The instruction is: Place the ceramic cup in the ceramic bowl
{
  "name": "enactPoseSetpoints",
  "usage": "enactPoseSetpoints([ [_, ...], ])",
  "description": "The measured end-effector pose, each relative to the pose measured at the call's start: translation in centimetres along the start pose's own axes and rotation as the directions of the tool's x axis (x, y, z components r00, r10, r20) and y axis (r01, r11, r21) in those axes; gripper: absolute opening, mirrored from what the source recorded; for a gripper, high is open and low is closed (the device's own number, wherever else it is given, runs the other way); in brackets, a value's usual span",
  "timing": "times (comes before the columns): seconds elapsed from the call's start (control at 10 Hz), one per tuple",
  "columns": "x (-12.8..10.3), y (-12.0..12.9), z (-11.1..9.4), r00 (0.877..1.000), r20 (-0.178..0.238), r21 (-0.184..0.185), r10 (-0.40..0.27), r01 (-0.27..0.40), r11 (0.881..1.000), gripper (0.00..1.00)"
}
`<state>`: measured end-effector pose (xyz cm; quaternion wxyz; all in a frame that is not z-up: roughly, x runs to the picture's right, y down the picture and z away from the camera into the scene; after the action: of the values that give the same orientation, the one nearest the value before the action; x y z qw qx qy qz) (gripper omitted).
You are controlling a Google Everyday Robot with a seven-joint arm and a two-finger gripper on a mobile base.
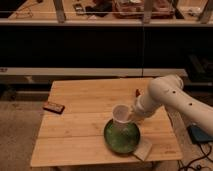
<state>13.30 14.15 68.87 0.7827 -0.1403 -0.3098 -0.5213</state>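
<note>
The whitish ceramic cup (120,115) is tilted, its wide rim facing up and left, and is held over the far part of the green ceramic bowl (122,137). The bowl sits near the front edge of the wooden table (75,125). My gripper (131,116) is at the cup's right side, shut on the cup, at the end of the white arm (167,97) that reaches in from the right. I cannot tell whether the cup's base touches the bowl.
A pale square pad (142,149) lies at the bowl's front right, by the table edge. A small dark bar (53,107) lies at the table's left. The figurine (137,93) shows only as a red bit behind the arm. A blue object (200,134) lies on the floor at right.
</note>
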Motion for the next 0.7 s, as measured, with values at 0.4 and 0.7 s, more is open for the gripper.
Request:
enactPoseSetpoints([
  [0.4, 1.1, 2.4, 1.8, 0.998, -0.004, -0.016, 0.07, -0.07, 0.997, 0.03],
  [0.7, 0.9, 3.1, 4.3, 0.997, 0.039, -0.001, 0.068, -0.068, 0.998, 0.31],
])
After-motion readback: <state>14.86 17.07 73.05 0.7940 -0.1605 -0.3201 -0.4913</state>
